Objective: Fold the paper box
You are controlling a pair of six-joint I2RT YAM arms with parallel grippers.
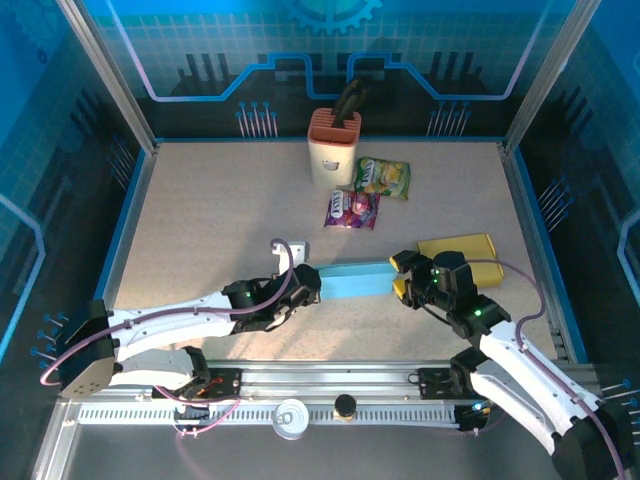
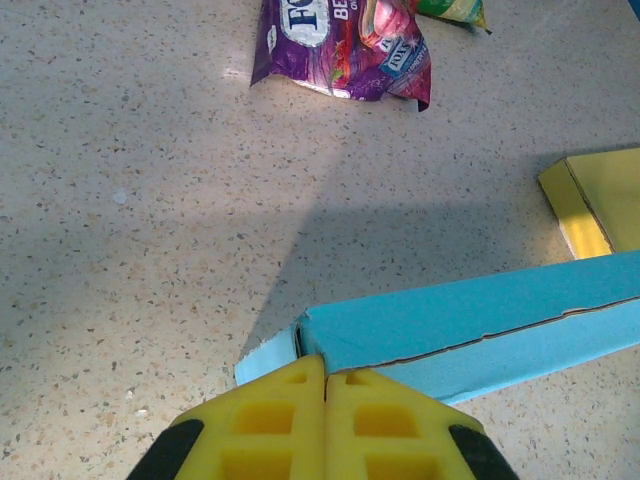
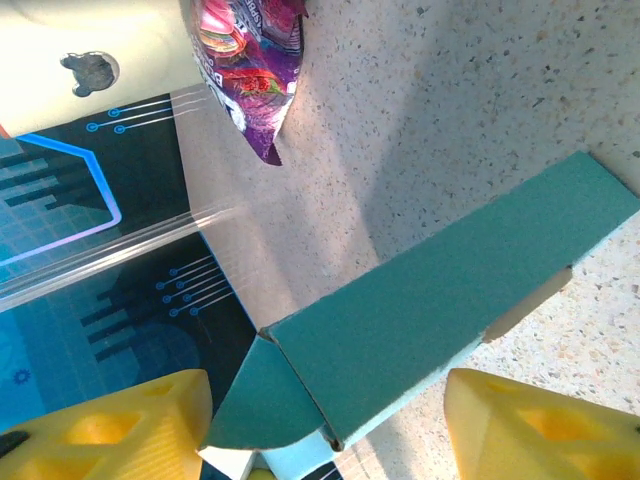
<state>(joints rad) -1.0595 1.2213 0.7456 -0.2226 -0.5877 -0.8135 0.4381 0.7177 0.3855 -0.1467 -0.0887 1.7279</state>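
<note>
paper box (image 1: 355, 281): left jaws pinching one end, steadying it; right jaws spread astride opposite flap (image 3: 250, 405), likely for folding.

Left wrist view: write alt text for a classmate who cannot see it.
The yellow-fingered left gripper is shut on the near end of a long light-blue paper box over a beige table. A purple snack packet lies beyond, a flat yellow box at right.
</note>
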